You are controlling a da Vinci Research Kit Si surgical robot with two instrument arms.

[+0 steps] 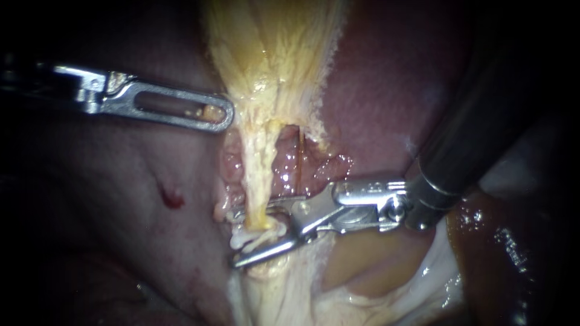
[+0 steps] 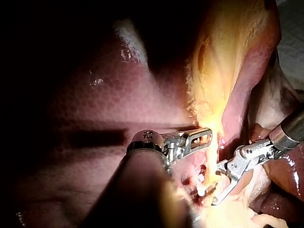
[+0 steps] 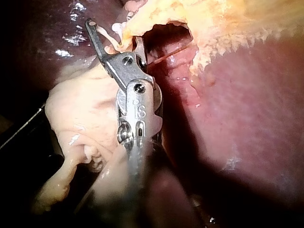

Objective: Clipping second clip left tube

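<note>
Left instrument point(image 1: 220, 115), upper left of the frame, has its slotted steel jaws closed on the edge of the yellow fibrous tissue point(image 1: 272, 54) and is holding it taut. Right instrument point(image 1: 238, 238) comes in from the right with its jaws apart, astride the pale yellow left tube point(image 1: 257, 175) at lower centre. The tube passes between them, beside a white curled piece point(image 1: 251, 236), possibly a clip. I'd want both jaw tips showing past the tube and sitting square across it before closing.
</note>
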